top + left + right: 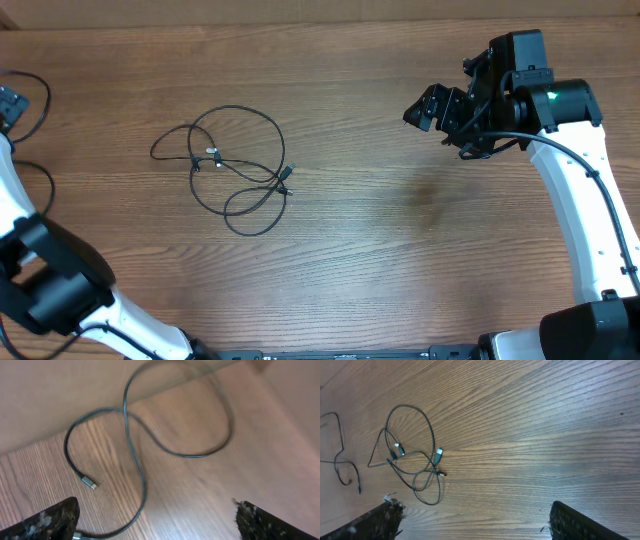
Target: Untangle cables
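Cables (235, 170) knotted left of surface (380, 250) centre, long axis roughly left–right. Right claw (432, 118) hangs well apart toward the far right corner, spread wide, empty; left claw (155, 505) likewise spread, empty.

White right arm (588, 205) with black pincer (421, 106) and green light (551, 97)

Your right arm (585, 215) runs up from its base at the lower right of the overhead view and turns left at the wrist. Your right gripper (475, 510) points leftward, its fingers (580, 522) spread wide with nothing between them. Your left arm (50, 280) reaches up along the left edge. Your left gripper (156, 512) also has its fingers (45, 522) wide apart and empty.
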`<state>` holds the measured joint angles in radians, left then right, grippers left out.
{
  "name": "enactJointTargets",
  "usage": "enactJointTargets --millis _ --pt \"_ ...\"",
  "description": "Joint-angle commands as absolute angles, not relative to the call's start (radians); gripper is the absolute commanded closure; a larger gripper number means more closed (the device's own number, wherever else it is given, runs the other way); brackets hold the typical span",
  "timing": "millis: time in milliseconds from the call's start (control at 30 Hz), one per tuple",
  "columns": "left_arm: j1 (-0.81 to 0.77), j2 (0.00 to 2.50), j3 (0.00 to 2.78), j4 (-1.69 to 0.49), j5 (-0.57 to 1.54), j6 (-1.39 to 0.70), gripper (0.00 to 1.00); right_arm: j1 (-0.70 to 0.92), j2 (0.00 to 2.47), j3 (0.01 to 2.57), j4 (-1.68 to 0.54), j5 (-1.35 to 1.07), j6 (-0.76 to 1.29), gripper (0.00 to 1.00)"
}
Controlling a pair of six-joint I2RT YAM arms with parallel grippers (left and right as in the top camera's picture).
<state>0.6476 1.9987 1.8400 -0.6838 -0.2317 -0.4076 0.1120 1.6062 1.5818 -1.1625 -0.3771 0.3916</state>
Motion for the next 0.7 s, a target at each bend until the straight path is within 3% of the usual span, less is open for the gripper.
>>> enactJointTargets --millis 0,200,267,467,667 --pt "0.579 1.768 1.902 -0.713 -0.19 -0.331 0.0 0.111 1.601 1.575 -1.15 -0.367 0.384 0.08" --pt "0.398 1.597 1.902 -0.836 0.332 -0.271 0.0 0.111 1.601 1.575 -1.135 -0.367 0.384 0.07" --pt "0.314 1.599 1.899 -0.954 0.466 -0.212 0.08 0.111 1.601 1.575 -1.135 -0.367 0.38 0.07" --pt "0.118 1.693 1.84 -1.303 0.411 -0.218 0.22 0.111 1.601 1.572 -1.143 -0.367 0.327 0.04" --pt "0.093 1.712 1.582 -1.221 0.162 -0.689 0.18 0.111 1.601 1.572 -1.152 -0.367 0.315 0.03"
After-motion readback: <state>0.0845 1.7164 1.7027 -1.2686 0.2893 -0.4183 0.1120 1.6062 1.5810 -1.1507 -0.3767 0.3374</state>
